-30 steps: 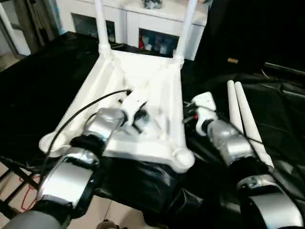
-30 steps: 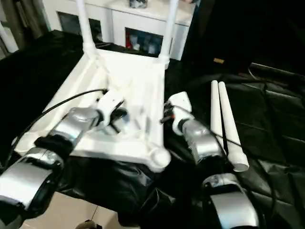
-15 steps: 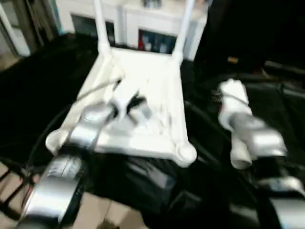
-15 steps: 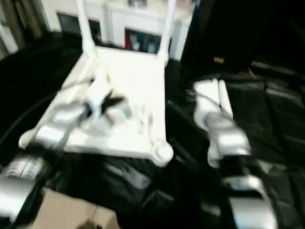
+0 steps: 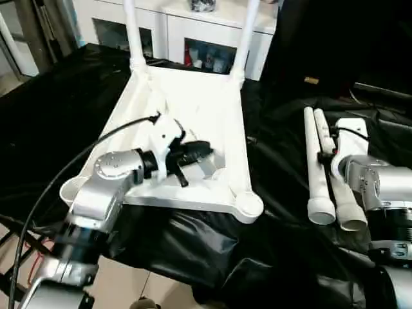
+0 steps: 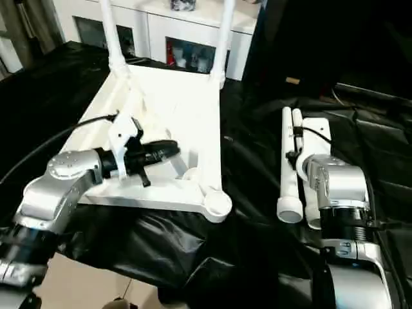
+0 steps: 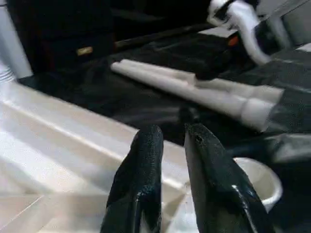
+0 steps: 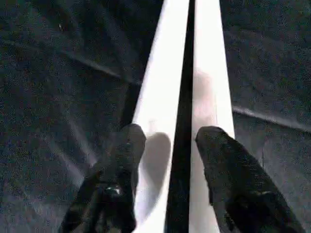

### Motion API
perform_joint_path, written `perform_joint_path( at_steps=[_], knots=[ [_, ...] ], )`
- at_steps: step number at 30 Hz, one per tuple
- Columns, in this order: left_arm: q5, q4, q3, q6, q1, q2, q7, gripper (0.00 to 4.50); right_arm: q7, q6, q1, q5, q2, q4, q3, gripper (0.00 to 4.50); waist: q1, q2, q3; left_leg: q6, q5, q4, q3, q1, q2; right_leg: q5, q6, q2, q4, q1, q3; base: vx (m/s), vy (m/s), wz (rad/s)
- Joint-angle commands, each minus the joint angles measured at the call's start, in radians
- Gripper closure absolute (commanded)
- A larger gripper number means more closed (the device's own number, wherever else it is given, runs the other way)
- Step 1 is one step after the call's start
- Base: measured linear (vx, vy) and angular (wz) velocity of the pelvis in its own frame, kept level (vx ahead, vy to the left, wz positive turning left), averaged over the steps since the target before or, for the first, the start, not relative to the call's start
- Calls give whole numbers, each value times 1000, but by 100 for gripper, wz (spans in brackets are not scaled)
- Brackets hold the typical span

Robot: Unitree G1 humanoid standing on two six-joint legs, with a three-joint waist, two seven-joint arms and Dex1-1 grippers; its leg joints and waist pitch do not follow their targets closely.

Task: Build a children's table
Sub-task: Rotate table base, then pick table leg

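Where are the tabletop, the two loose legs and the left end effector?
tabletop (image 5: 193,103): left eye view, ribbed underside.
loose legs (image 5: 317,174): left eye view, left tube's middle.
left end effector (image 7: 171,138): left wrist view, between the fingertips.

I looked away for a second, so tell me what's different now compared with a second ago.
The right gripper swung from beside the tabletop out over the two loose legs, fingers now spread above them, holding nothing. The left gripper turned sideways over the ribbed underside. Tabletop, its two fitted legs and the loose pair stayed put.
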Motion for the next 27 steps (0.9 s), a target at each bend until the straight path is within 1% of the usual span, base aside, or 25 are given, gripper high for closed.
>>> perform_joint_path(
  at_steps=[1,2,3,5,7,8,9,10,11,12,14,15,17,18,19,22,23,24,25,26,27],
  knots=[
    [-16,-54,-24,45,4,-1,6,321,9,46,7,19,-22,-24,-29,209,-5,10,-75,-42,-152,-59,10,11,7,-131,-142,-48,-71,60,40,0,0,0],
    [-20,-70,-27,58,7,0,10,314,17,60,8,28,-22,-26,-31,201,-5,10,-75,-41,-149,-58,9,10,7,-130,-141,-49,-71,62,40,0,0,0],
    [-21,-80,-33,68,8,3,8,288,23,71,9,27,-27,-24,-23,183,-6,8,-75,-40,-150,-58,9,10,7,-131,-141,-49,-72,61,39,0,0,0],
    [-14,-95,-47,72,9,10,4,283,28,91,8,28,-28,-9,-17,175,-6,7,-75,-38,-147,-57,9,9,6,-138,-138,-48,-73,61,39,0,0,0],
    [-19,-106,-48,90,10,9,7,276,46,102,6,45,-25,5,-24,165,-7,8,-76,-39,-145,-57,9,9,6,-145,-137,-49,-73,61,39,0,0,0],
    [-11,-110,-54,92,11,14,6,261,48,107,5,51,-21,17,-29,164,-8,5,-76,-37,-145,-56,9,9,6,-148,-136,-49,-74,61,39,0,0,0],
    [-3,-120,-61,97,13,22,3,246,55,121,2,60,-16,31,-37,164,-8,6,-75,-37,-146,-56,9,8,6,-152,-136,-49,-73,61,39,0,0,0],
    [-1,-125,-64,99,14,24,2,246,58,126,1,63,-15,37,-38,164,-9,6,-76,-37,-143,-56,9,8,5,-152,-135,-49,-73,62,38,0,0,0],
    [4,-139,-71,110,17,31,0,246,65,143,-3,69,-14,59,-38,164,-11,3,-76,-36,-142,-56,9,8,5,-152,-135,-48,-73,61,38,0,0,0],
    [2,-143,-71,116,18,32,0,246,67,148,-4,69,-15,66,-35,164,-13,5,-77,-36,-139,-56,8,7,6,-149,-138,-49,-71,62,38,0,0,0],
    [-9,-161,-76,128,21,40,-6,246,79,157,-5,78,-11,85,-40,164,-14,5,-77,-37,-136,-55,9,6,6,-150,-142,-51,-72,63,38,0,0,0],
    [-12,-165,-77,131,19,41,-7,246,85,159,-6,81,-11,92,-40,164,-16,1,-77,-35,-131,-54,9,6,5,-145,-144,-48,-72,62,37,0,0,0],
    [-21,-174,-76,145,16,42,-6,246,113,168,-9,102,-5,120,-45,164,-16,3,-77,-32,-133,-54,9,5,5,-147,-148,-50,-71,64,37,0,0,0],
    [-22,-175,-77,146,16,43,-8,238,109,163,-8,98,-6,122,-41,182,-15,4,-77,-31,-133,-53,9,6,6,-148,-150,-50,-72,62,37,0,0,0],
    [-24,-179,-78,148,17,45,-11,236,102,154,-7,94,-5,130,-36,192,-14,1,-77,-31,-126,-53,10,5,5,-146,-151,-50,-71,63,37,0,0,0],
    [-30,-187,-81,155,18,48,-9,236,105,145,-11,96,-5,152,-36,202,-14,1,-77,-33,-125,-53,10,6,6,-157,-148,-51,-72,62,37,0,0,0],
    [-30,-187,-81,155,18,48,-9,236,105,145,-11,96,-5,152,-36,226,-14,1,-77,-33,-126,-53,10,6,6,-157,-148,-51,-72,62,37,0,0,0],
    [-35,-195,-78,160,20,47,-10,236,105,141,-14,96,-5,161,-35,226,-14,-1,-77,-33,-125,-52,10,6,5,-158,-148,-51,-71,62,37,0,0,0],
    [-37,-202,-76,161,24,46,-7,236,104,138,-16,96,-5,168,-34,235,-14,-1,-78,-33,-124,-52,10,6,6,-159,-148,-51,-70,62,37,0,0,0],
    [-27,-207,-84,165,28,52,-5,236,104,136,-19,97,-5,175,-34,239,-15,-2,-78,-32,-122,-52,10,5,5,-157,-148,-51,-71,63,37,0,0,0],
    [-9,-207,-98,170,30,59,4,236,104,132,-23,97,-5,183,-36,251,-15,-1,-77,-32,-124,-52,10,5,5,-159,-147,-50,-71,61,36,0,0,0]
  ],
)
